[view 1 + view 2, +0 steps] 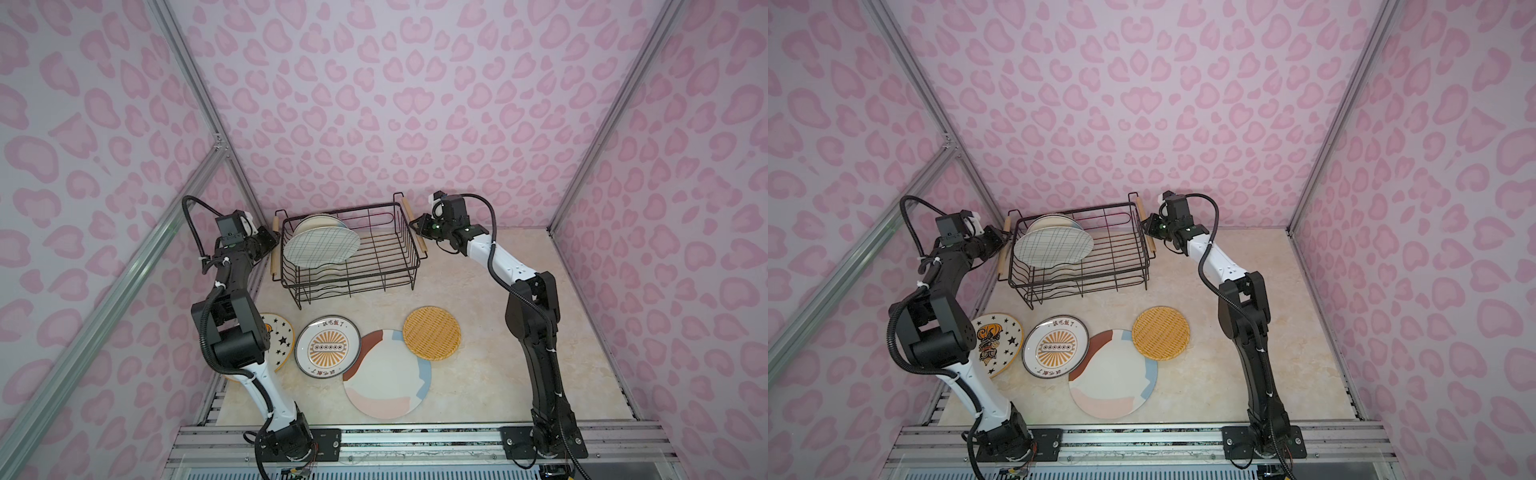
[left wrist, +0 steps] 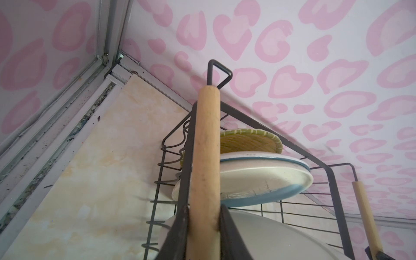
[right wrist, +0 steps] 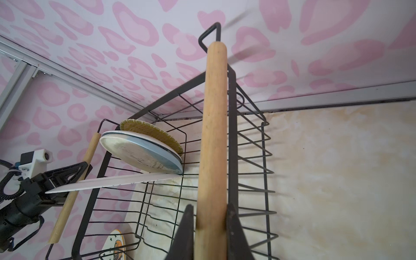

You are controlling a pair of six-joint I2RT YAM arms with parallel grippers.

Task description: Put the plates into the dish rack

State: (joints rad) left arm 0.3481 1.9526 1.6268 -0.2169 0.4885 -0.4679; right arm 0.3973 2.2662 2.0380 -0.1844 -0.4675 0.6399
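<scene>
4 plates [image 1: 386, 382] lie unloaded; at least 3 sit between left gripper [image 2: 203, 208] and right gripper [image 3: 210, 206], both clamped on dish rack [image 1: 349, 286] handles [image 2: 206, 146].

Black wire dish rack [image 1: 357, 281] spanning left gripper [image 1: 272, 243] to right gripper [image 1: 417, 227], wooden handles pinched, grid-line plate [image 1: 322, 245] leaning inside beside left gripper, stars plate [image 1: 283, 345], sunburst plate [image 1: 328, 345], pastel plate [image 1: 386, 376], orange weave plate [image 1: 432, 332] flat, well apart from both

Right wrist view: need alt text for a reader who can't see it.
The right gripper is closed on a wooden handle of the black wire dish rack. Inside are a yellow-green weave plate, a blue-cream plate and a white plate seen edge-on; the left gripper grips the far handle.
</scene>
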